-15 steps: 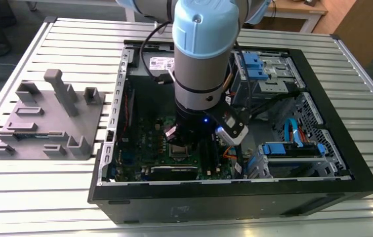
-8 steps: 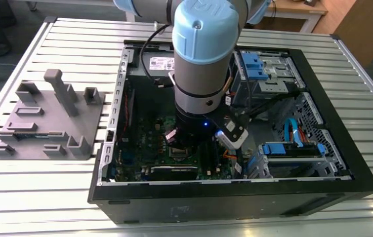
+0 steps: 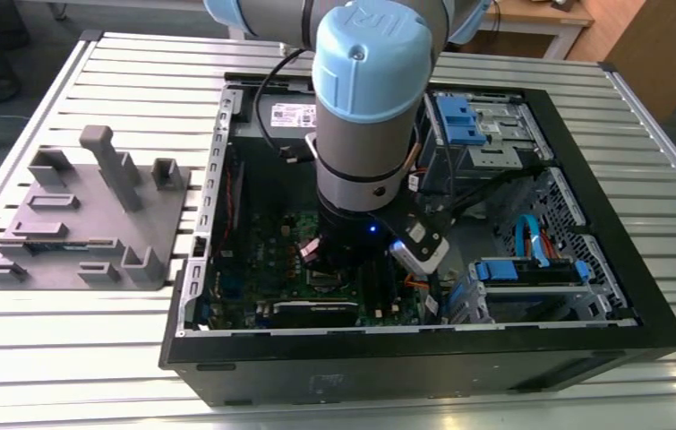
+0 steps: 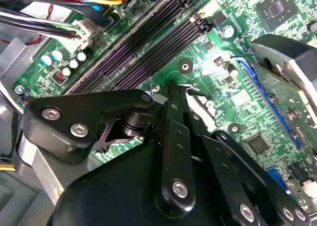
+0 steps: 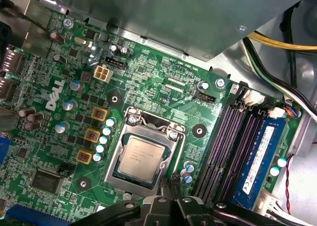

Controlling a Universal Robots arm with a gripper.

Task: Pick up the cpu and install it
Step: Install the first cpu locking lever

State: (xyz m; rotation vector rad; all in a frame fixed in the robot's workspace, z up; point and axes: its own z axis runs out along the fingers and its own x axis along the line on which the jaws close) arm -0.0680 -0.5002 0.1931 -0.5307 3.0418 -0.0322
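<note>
In the first wrist view the cpu [image 5: 140, 155], a small silvery square chip, lies flat inside the metal socket frame [image 5: 117, 159] on the green motherboard [image 5: 163, 87]. My gripper [image 5: 168, 180] hovers just off one corner of that frame, its black fingertips drawn together with nothing between them. The second wrist view shows the gripper [image 4: 173, 87] from behind, its black linkages over the board beside the dark memory slots [image 4: 143, 42]. From the exterior view my arm [image 3: 368, 125] reaches straight down into the open computer case [image 3: 624, 296].
A grey plastic fixture [image 3: 87, 224] stands on the slatted table at the exterior view's left. Inside the case are a blue memory stick [image 5: 257, 161], bundled cables [image 5: 277, 72], blue drive brackets [image 3: 529, 269] and a fan shroud [image 4: 292, 62]. The case walls hem the arm in.
</note>
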